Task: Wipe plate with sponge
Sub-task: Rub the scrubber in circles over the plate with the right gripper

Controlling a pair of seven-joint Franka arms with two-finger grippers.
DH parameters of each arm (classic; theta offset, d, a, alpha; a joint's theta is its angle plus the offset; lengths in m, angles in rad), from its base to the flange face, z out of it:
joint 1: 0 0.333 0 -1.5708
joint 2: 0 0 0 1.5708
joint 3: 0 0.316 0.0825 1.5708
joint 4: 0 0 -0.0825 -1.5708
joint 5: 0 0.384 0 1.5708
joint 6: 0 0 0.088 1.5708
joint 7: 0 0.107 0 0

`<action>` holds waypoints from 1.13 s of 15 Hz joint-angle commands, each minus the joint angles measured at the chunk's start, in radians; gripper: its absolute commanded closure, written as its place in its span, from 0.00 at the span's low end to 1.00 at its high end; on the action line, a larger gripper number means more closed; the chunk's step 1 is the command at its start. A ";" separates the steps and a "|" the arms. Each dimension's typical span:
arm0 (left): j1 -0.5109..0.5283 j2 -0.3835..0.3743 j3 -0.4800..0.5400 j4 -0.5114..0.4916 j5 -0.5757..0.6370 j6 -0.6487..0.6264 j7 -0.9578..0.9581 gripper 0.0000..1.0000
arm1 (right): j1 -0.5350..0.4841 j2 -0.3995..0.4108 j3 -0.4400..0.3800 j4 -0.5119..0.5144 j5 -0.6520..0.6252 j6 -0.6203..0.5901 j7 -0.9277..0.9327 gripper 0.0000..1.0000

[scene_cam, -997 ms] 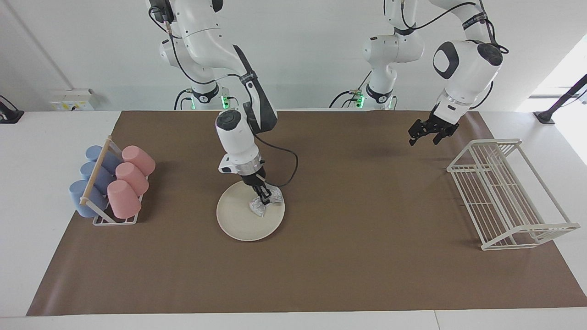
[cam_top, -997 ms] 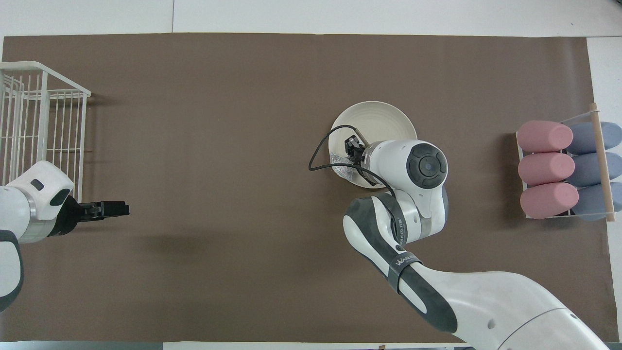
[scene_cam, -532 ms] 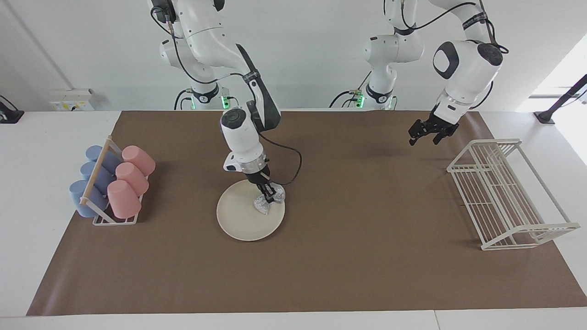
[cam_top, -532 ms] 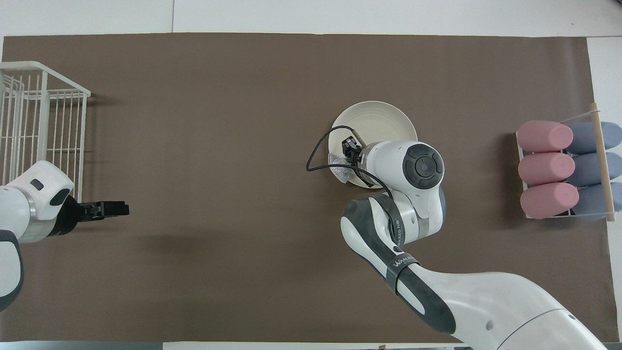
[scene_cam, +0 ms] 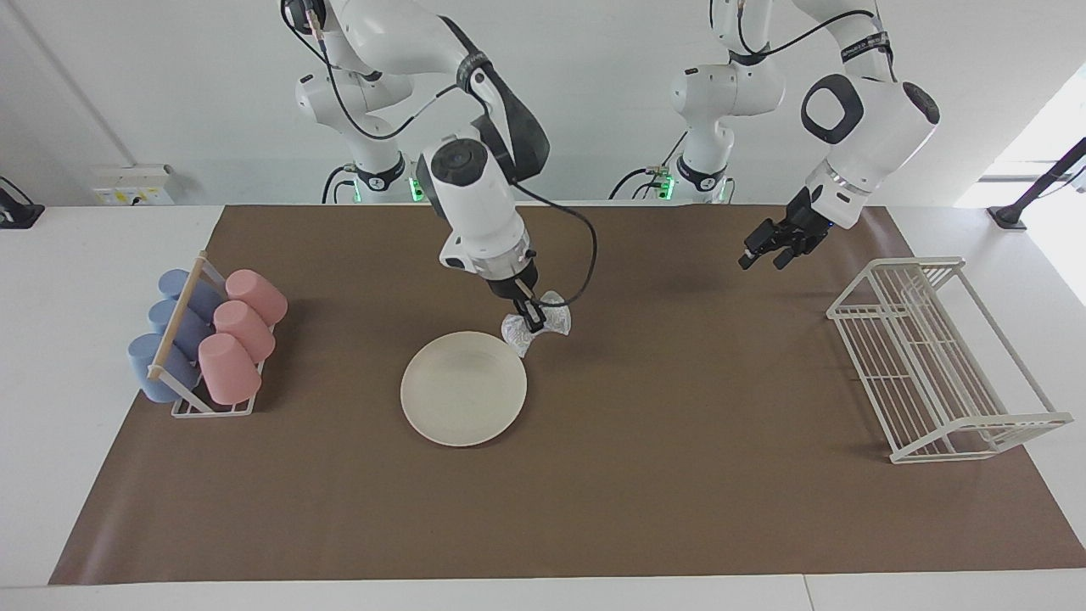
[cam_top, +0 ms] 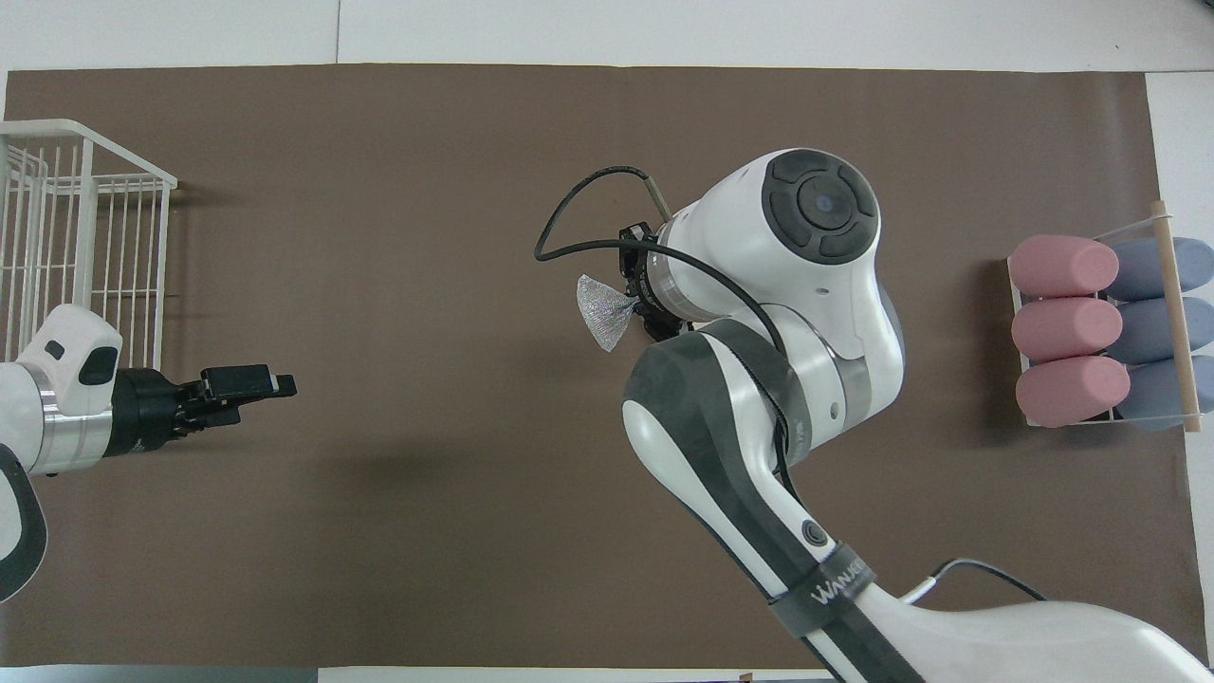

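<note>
- The right gripper (scene_cam: 535,323) is clamped on the sponge (scene_cam: 536,327), raised above the brown mat beside the plate (scene_cam: 463,388).
- The left gripper (scene_cam: 768,252) is moving, fingers apart, empty.

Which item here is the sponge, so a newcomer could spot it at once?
Start at the round cream plate in the middle of the brown mat. Just above its rim nearer the robots, the right pincer hangs shut on the sponge. It is the only small, silvery, bow-tie shaped pad, held in the air.
</note>
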 commanded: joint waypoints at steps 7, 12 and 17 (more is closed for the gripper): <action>-0.004 -0.006 0.000 0.046 -0.657 -0.195 -0.004 0.00 | 0.197 -0.053 0.007 0.193 -0.169 -0.159 0.621 1.00; -0.011 -0.013 -0.006 0.046 -0.760 -0.316 0.076 0.00 | 0.218 -0.050 0.010 0.186 -0.198 -0.158 0.642 1.00; -0.152 0.032 -0.009 0.091 -0.810 -0.270 0.177 0.00 | 0.221 -0.050 0.010 0.181 -0.210 -0.158 0.642 1.00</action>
